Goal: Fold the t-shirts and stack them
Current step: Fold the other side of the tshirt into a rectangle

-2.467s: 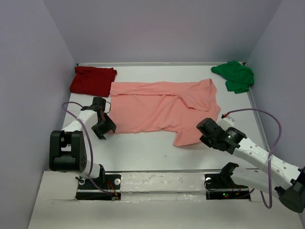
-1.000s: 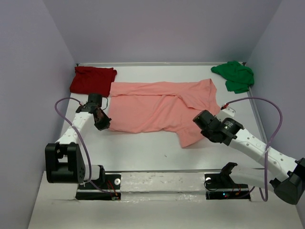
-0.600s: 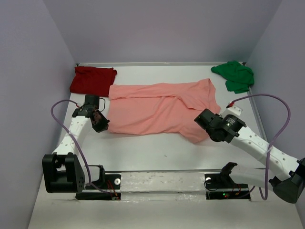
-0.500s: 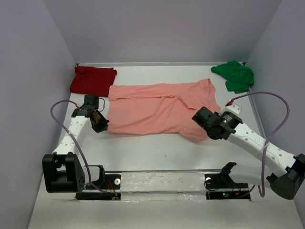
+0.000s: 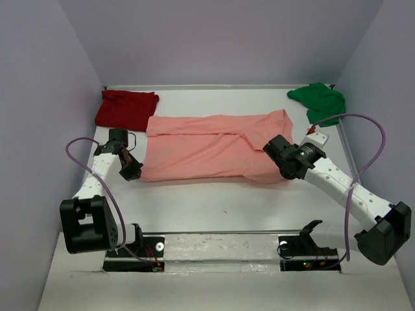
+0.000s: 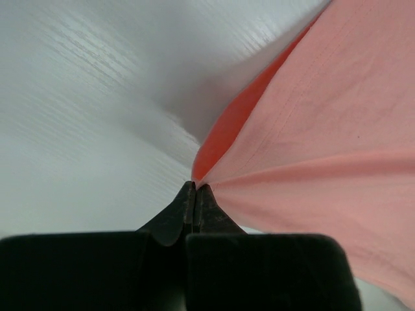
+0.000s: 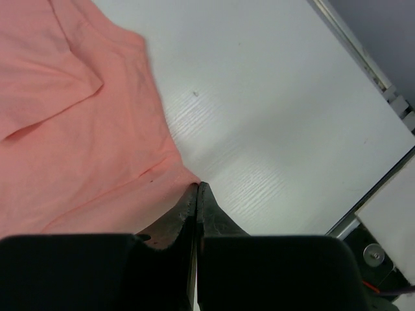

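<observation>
Salmon shirt [image 5: 214, 146] lies flat mid-tabletop [image 5: 214, 207], long axis running 9 to 3 o'clock. We pinch its near corners, left tool [image 5: 135, 172] at the 9 end, right tool [image 5: 277, 173] at the 3 end; folding likely means carrying them toward 12.

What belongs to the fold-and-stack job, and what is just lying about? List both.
Job: salmon-pink t-shirt, its near corners pinched by the left fingers and right fingers; dark red t-shirt; bright green t-shirt.
Not the job: table; purple cables on the arms.
</observation>
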Robot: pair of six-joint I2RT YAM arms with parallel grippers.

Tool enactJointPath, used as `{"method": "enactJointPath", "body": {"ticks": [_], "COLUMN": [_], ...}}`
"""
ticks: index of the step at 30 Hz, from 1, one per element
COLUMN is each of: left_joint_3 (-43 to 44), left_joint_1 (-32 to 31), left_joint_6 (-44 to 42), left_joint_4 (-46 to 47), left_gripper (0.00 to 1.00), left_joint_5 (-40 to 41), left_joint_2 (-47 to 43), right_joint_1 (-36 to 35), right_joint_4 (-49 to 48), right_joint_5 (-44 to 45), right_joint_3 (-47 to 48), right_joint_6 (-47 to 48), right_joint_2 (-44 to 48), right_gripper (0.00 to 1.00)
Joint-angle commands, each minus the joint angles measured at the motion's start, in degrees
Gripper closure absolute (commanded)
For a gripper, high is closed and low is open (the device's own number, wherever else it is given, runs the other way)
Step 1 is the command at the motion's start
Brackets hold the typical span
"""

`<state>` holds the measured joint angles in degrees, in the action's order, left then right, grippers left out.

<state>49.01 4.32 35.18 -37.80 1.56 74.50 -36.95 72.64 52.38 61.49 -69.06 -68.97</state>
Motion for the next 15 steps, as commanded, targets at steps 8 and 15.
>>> {"method": "enactJointPath", "body": {"ticks": [8, 15], "left_joint_3": [2.05, 3.80], "left_joint_1": [0.87, 0.87], "left_joint_6": [-2.04, -3.01], "left_joint_4": [1.41, 2.47], "left_gripper": [1.00, 1.00], "left_joint_5": [1.33, 3.97], "left_joint_2": [0.64, 1.79], "right_joint_1": [10.05, 12.95], "right_joint_4": [-23.14, -29.83], "right_joint_5": [5.46, 1.67], "right_joint_3": [-0.85, -1.55], "right_joint_6": [29.57, 35.74], "right_joint_2": [2.35, 0.24], "right_gripper": [1.00, 1.00]}}
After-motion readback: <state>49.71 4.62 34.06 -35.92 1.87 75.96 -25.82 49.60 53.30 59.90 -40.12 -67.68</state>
